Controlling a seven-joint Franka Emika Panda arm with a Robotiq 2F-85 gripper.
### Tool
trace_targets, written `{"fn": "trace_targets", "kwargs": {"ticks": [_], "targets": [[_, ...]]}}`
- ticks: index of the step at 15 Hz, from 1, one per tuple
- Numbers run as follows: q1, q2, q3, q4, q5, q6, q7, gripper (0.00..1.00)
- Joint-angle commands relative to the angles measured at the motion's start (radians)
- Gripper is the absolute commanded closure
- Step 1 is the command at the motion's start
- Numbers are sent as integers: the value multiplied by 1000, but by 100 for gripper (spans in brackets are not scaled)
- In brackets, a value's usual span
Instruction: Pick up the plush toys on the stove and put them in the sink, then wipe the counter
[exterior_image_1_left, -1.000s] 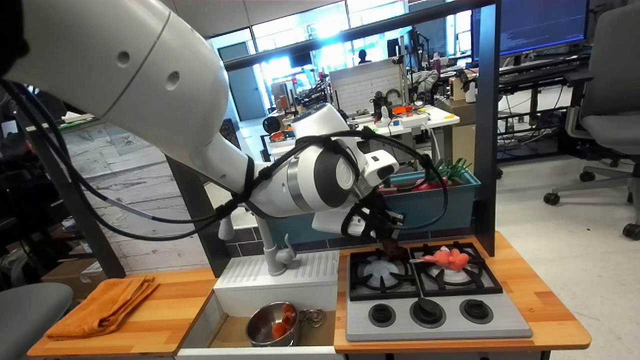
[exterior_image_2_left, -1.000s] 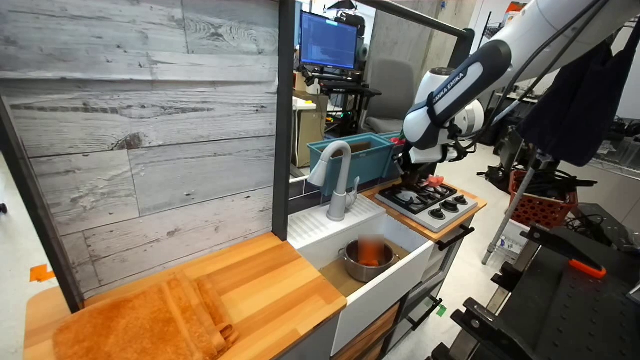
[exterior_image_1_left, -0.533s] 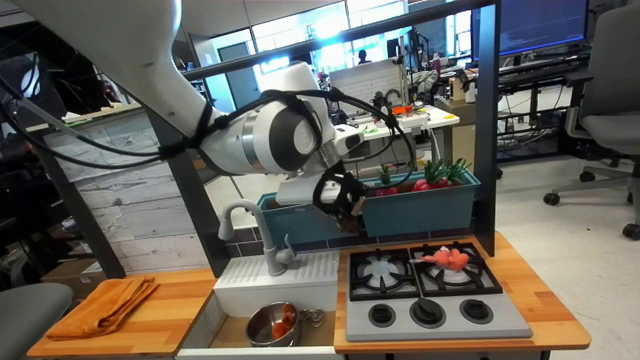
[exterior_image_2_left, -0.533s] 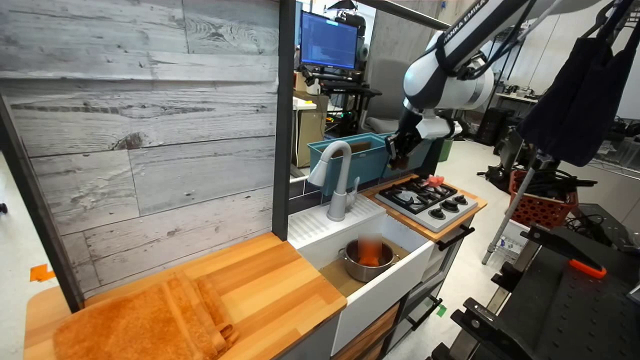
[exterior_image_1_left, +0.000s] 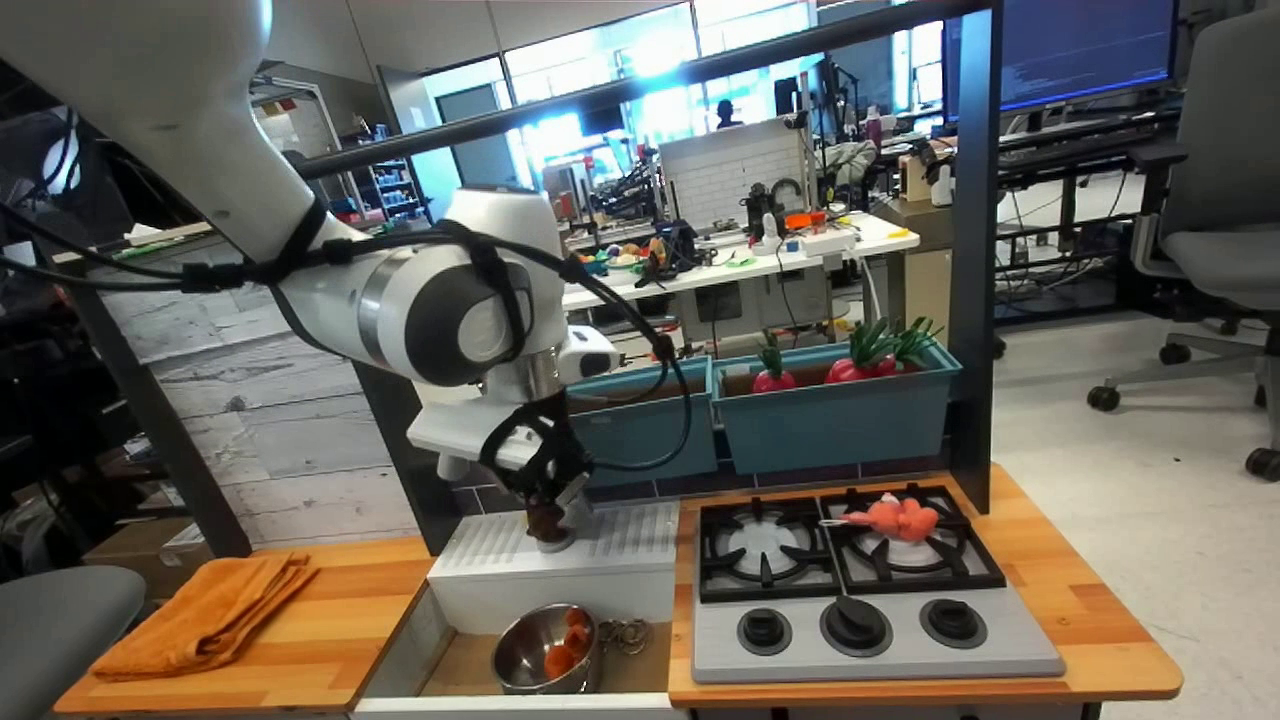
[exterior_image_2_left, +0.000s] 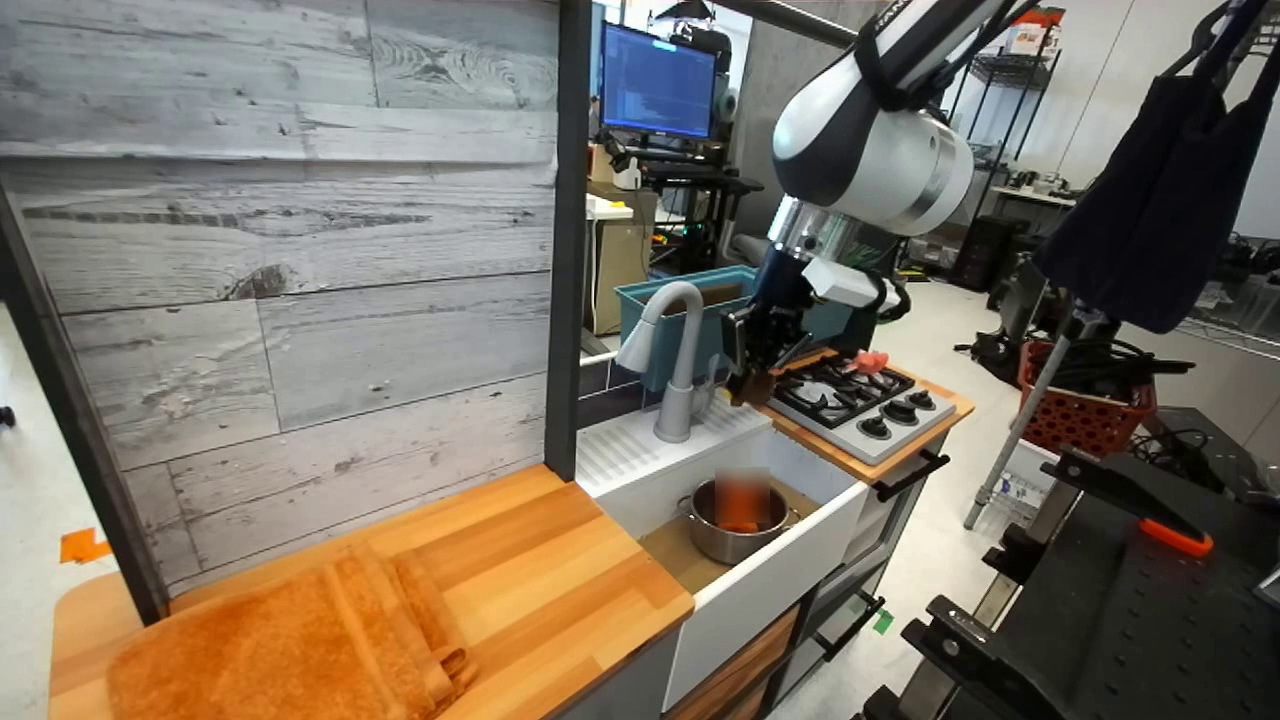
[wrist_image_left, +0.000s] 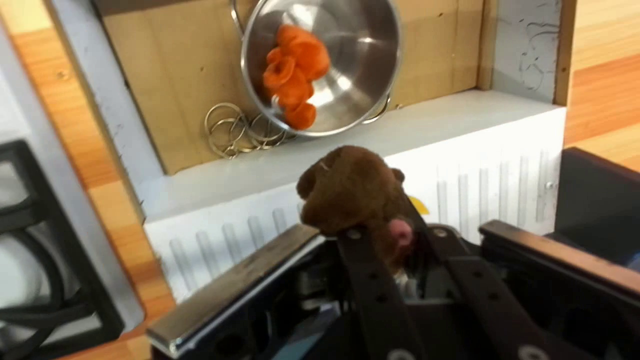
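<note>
Robot claw (wrist_image_left: 396, 235) clasped a brown plush toy (wrist_image_left: 350, 192) above the ribbed ledge (wrist_image_left: 492, 185) behind the sink (exterior_image_1_left: 550, 600), presumably unreleased because the drop point lay farther forward. In the sink, an orange plush toy (wrist_image_left: 303, 59) lay in a metal bowl (wrist_image_left: 357, 50), apparently the collecting place. Well apart, a red-orange plush toy (exterior_image_1_left: 900, 518) rested on the stove (exterior_image_1_left: 900, 660), likely next in line; a folded orange cloth (exterior_image_1_left: 200, 620) sat on the counter (exterior_image_1_left: 350, 610), presumably for wiping.

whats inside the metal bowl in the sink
In the wrist view, an orange plush toy lies toward one side of the metal bowl. Whatever is beneath the toy is covered and can't be seen.
</note>
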Motion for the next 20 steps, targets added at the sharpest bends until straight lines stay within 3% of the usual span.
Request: {"fn": "trace_targets", "kwargs": {"ticks": [1, 2, 3, 5, 6, 8, 10, 11, 12, 15, 20], "targets": [[37, 56, -4, 33, 46, -9, 58, 95], [52, 71, -13, 43, 51, -14, 80, 95], [64, 86, -20, 51, 49, -6, 97, 56], [85, 101, -40, 60, 39, -11, 133, 50], [64, 83, -20, 29, 38, -4, 96, 67], [76, 97, -30, 40, 36, -4, 113, 52], [78, 100, -33, 46, 36, -4, 115, 50], [78, 100, -33, 48, 36, -4, 116, 25], [88, 104, -55, 51, 29, -10, 135, 23], [91, 27, -83, -20, 5, -13, 120, 2], [90, -197, -171, -194, -56, 126, 116, 0]]}}
